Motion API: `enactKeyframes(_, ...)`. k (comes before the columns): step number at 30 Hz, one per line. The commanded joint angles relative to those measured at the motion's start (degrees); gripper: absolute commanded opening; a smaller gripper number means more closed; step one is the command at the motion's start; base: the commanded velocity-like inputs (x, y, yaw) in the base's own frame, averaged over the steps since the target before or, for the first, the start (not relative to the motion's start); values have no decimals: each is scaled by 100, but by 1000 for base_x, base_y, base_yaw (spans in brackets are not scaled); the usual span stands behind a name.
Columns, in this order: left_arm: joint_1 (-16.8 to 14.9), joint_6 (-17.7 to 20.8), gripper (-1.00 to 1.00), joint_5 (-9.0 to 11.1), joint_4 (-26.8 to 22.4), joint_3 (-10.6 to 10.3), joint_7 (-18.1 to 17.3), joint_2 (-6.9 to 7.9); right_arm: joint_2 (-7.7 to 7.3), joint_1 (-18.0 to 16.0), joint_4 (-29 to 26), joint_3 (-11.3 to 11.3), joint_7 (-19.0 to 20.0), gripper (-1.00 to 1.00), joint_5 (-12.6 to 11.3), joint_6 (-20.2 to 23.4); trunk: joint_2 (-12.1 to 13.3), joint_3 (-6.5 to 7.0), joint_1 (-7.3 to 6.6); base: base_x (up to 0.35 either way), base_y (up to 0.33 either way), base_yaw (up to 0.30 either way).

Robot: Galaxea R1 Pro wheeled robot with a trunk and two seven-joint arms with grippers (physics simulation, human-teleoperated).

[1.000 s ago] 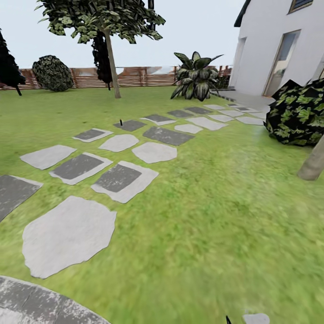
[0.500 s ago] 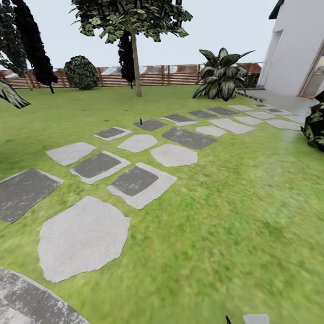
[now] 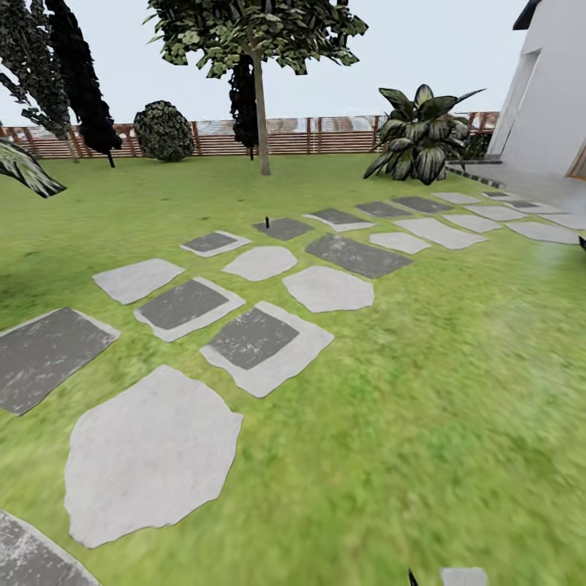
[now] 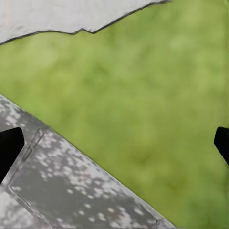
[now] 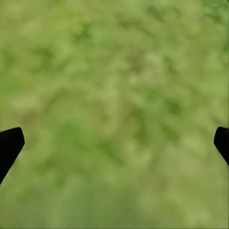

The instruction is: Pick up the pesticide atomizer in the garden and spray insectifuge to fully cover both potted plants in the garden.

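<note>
I am looking over the garden lawn [image 3: 423, 391] with a path of grey stepping stones [image 3: 150, 456]. A tiny slim dark object [image 3: 267, 222] stands upright on a far dark stone; it is too small to tell whether it is the pesticide atomizer. The potted plants are in view, one of them only by its leaves at the left edge. My left gripper [image 4: 114, 143] hangs open over grass and the mottled grey patio edge [image 4: 71, 191], its dark fingertips [image 4: 9, 148] wide apart. My right gripper [image 5: 114, 143] is open above bare grass, holding nothing.
A brown slat fence [image 3: 325, 137] closes the far side. A tree [image 3: 260, 106], a round bush [image 3: 164, 130] and a big broad-leaved plant [image 3: 423, 134] stand before it. A white house wall [image 3: 549, 89] rises at the right. The patio corner [image 3: 32, 561] lies bottom left.
The whole head view has shifted: the camera turned left, so stones, tree and plant slid right, and the dark bush at the right edge left the picture.
</note>
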Motion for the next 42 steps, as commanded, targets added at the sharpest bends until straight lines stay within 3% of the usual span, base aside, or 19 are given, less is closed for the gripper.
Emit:
enactKeyframes(1, -3, -17, 100, 46, 5, -6, -8, 0, -1, -3, 4, -1, 4, 100, 2, -18, -1, -5, 2, 332, 0, 0)
enactKeyframes(11, -3, -21, 100, 34, 5, -6, -8, 0, -10, -3, 304, 13, 5, 100, 3, -27, -1, -5, 2, 332, 0, 0)
enactKeyframes(42, -3, -17, 100, 25, 5, -12, -8, -1, -5, -3, 320, 5, 4, 100, -15, -27, -1, 7, 2, 332, 0, 0)
